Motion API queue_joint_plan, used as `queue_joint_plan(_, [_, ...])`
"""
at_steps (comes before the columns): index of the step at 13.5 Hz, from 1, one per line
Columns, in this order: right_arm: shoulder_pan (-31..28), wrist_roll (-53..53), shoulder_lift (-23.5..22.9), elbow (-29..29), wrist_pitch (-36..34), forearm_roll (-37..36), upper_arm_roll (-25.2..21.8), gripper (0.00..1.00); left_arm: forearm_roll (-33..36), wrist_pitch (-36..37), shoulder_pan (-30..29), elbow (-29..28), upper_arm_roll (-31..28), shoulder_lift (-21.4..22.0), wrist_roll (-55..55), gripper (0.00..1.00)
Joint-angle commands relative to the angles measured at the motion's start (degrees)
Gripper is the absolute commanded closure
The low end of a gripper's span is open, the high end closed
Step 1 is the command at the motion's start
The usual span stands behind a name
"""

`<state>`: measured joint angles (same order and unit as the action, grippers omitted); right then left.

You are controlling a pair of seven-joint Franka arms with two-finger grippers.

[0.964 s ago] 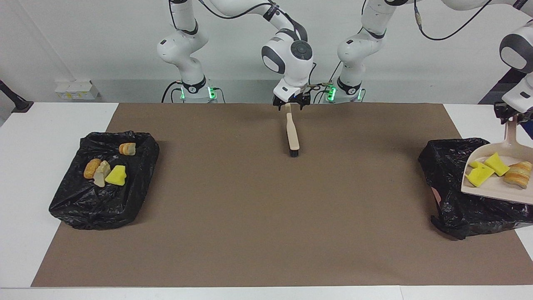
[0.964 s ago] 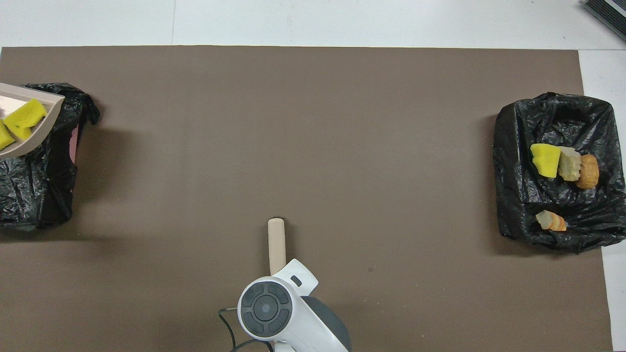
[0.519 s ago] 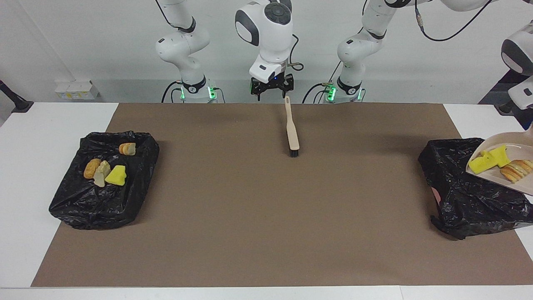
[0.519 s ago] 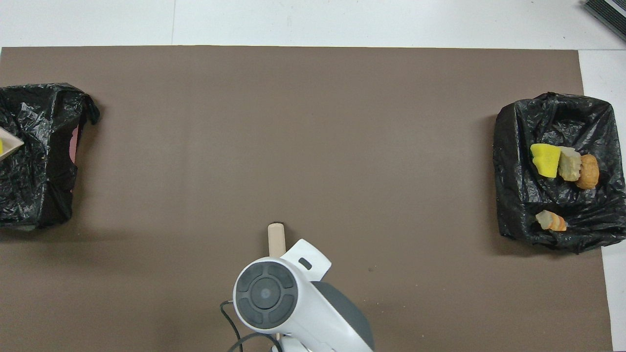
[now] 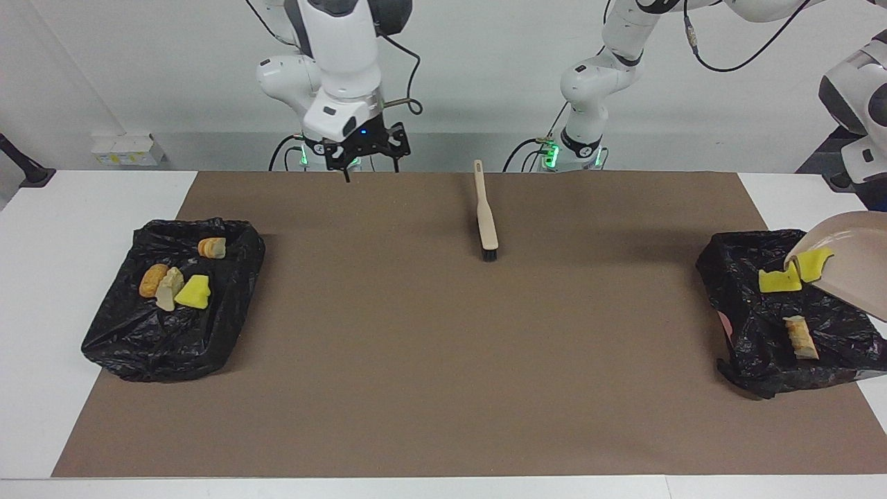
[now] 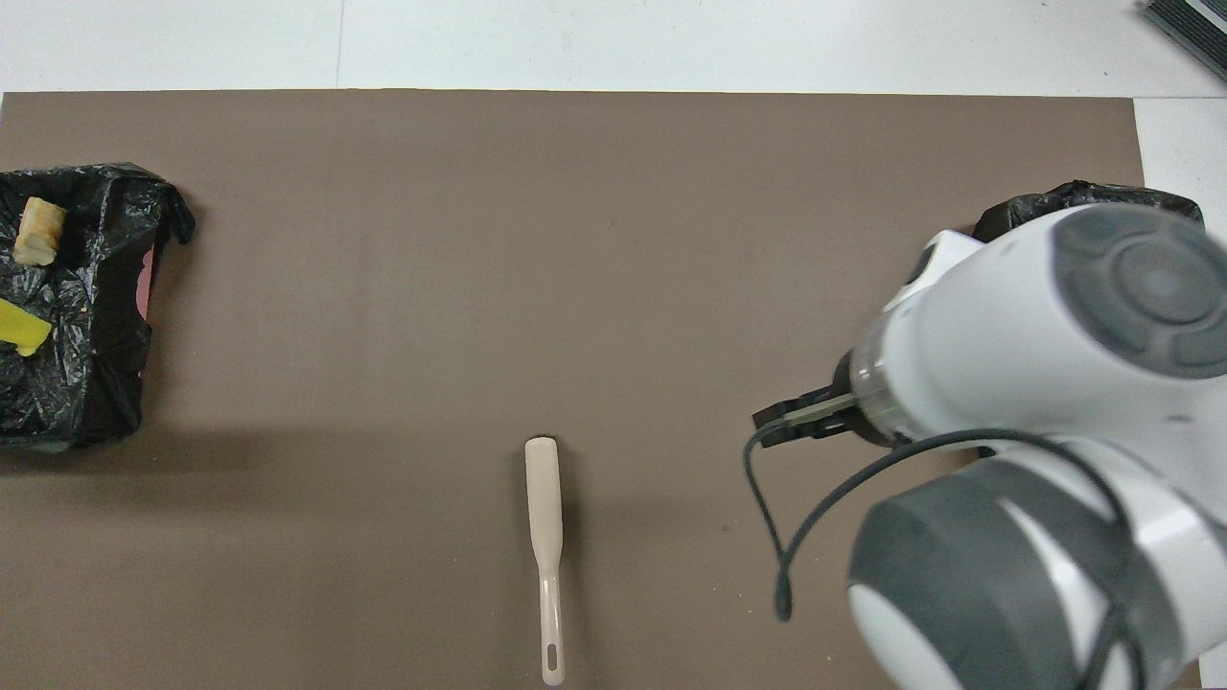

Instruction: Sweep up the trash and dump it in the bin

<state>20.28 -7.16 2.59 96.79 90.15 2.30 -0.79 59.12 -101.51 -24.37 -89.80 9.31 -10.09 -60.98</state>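
The beige dustpan (image 5: 845, 267) hangs tilted over the black-lined bin (image 5: 762, 346) at the left arm's end. My left gripper (image 5: 866, 197) is at the view's edge, shut on its handle. Two yellow sponge scraps (image 5: 778, 281) sit at the pan's lip, and a bread scrap (image 5: 798, 337) lies in the bin. In the overhead view the bread (image 6: 38, 230) and one sponge (image 6: 19, 328) lie in that bin (image 6: 96, 383). The brush (image 5: 485, 215) lies alone on the mat (image 6: 544, 537). My right gripper (image 5: 367, 156) is open and empty high over the mat.
A second black-lined bin (image 5: 138, 346) at the right arm's end holds a yellow sponge (image 5: 194, 292), a cream chunk (image 5: 168, 287) and two bread lumps (image 5: 211, 247). In the overhead view my right arm covers most of it; its rim (image 6: 1083, 196) shows. The brown mat (image 5: 443, 360) covers the table.
My right gripper let go of the brush, rose and swung toward its own base. The dustpan tipped steeply and its scraps slid out toward the bin beneath.
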Motion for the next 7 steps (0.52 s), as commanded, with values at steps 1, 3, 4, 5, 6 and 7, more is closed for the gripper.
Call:
queue_joint_plan(1, [-3.0,3.5,-0.2,-3.5,-2.7,-1.2,-3.3,0.0,4.9,1.9,2.2,1.5,-0.6,-0.7,-0.8,1.0])
queue_joint_plan(3, [-3.6,3.6,-0.7,-3.6,-2.6,-1.1,-5.4,0.0,10.7,2.7,5.8,1.6,-0.6,-0.9,-0.8,1.0])
queue_joint_plan(4, [-5.2,3.7,-0.7,-3.6,-2.6,-1.4,-5.9,0.0,11.3,3.0,7.6,2.0,-0.7,-1.9,-0.6,1.0])
queue_joint_plan(5, [-7.5,3.7,-0.7,-4.3,-2.4,-1.4,-5.6,0.0,11.4,2.6,7.8,3.4,-0.6,-2.5,-0.4,1.0])
queue_joint_plan(6, [-9.5,3.9,-1.0,-5.5,-2.5,-1.3,-5.1,0.0,11.5,2.0,8.0,4.9,-0.7,-3.7,-0.3,1.0])
queue_joint_plan(7, [-10.2,4.9,-1.5,-6.5,-2.7,-1.5,-5.2,0.0,11.5,1.6,8.3,6.2,-0.6,-4.3,0.0,1.0])
